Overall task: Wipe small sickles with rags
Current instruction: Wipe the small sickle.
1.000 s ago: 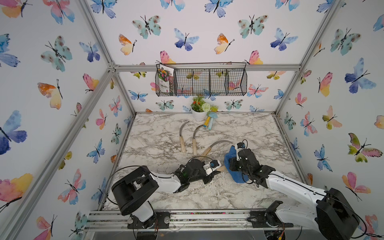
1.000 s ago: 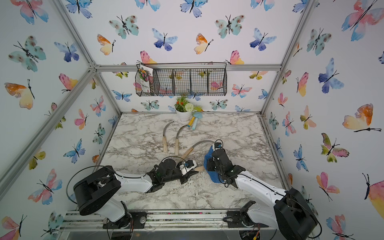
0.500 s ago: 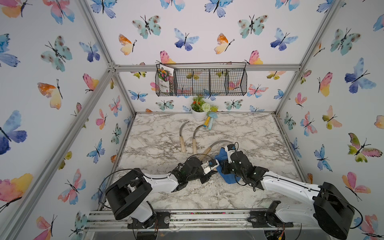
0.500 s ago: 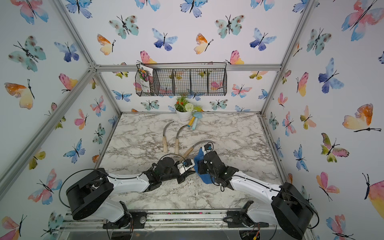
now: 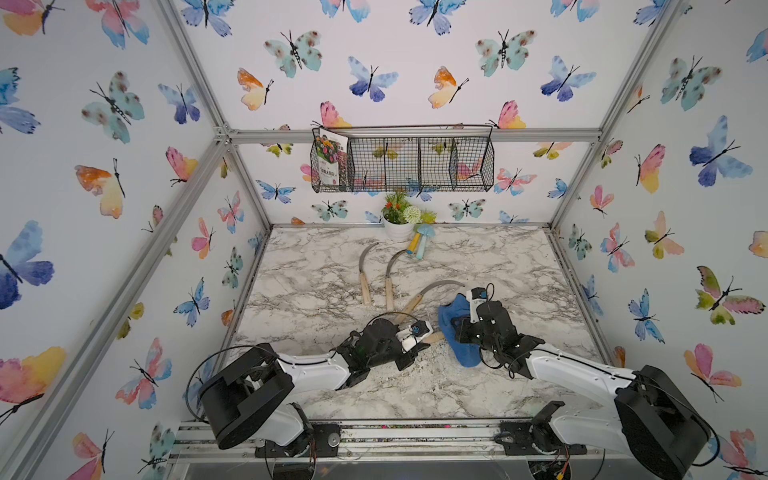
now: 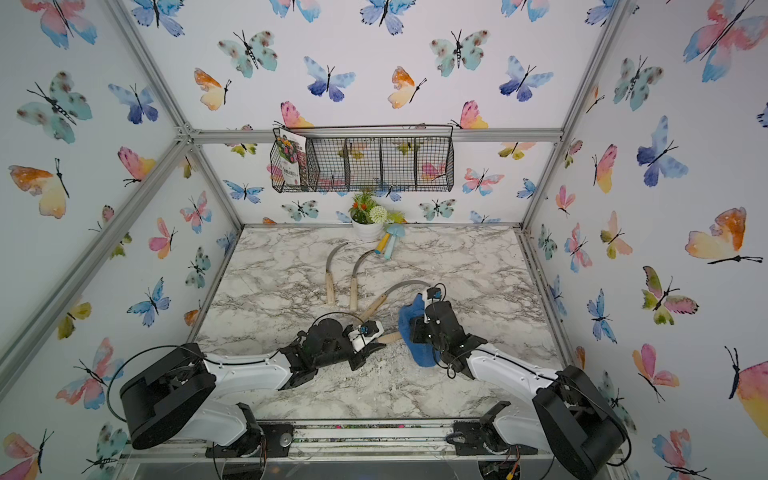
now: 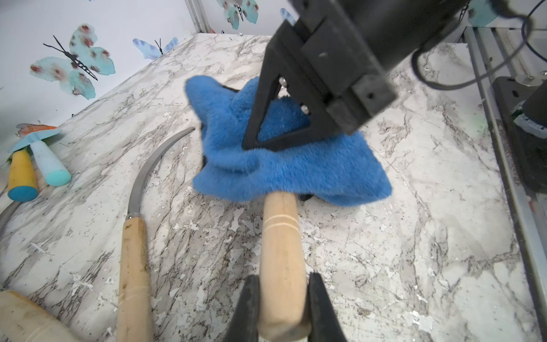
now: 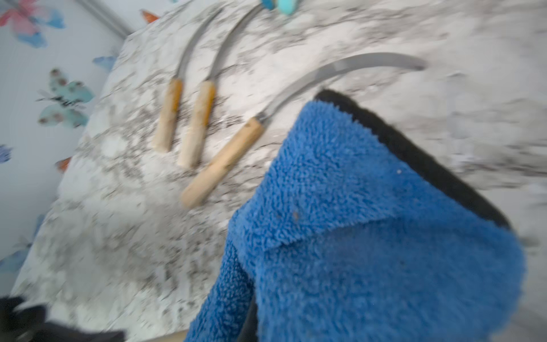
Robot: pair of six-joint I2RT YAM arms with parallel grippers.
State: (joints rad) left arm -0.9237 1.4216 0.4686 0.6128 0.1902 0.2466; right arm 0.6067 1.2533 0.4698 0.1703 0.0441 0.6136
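Sickle [image 7: 281, 237] sits clamped by its handle in the left gripper [image 7: 281, 308], likely to steady it, while the right gripper [image 7: 266, 142] pinches the rag [image 7: 296, 174] draped over its blade for wiping.

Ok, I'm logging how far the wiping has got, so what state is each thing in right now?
Left claw, shut on the held sickle.
Right claw, shut on the blue rag.
Held sickle, blade hidden under the rag.
Blue rag, bunched, draped over that blade.
Three loose sickles, lying flat on the table.
Mushroom toys, lying on their sides.
Flower pot, upright.
Wire basket, hanging on the wall, packet in an end compartment.
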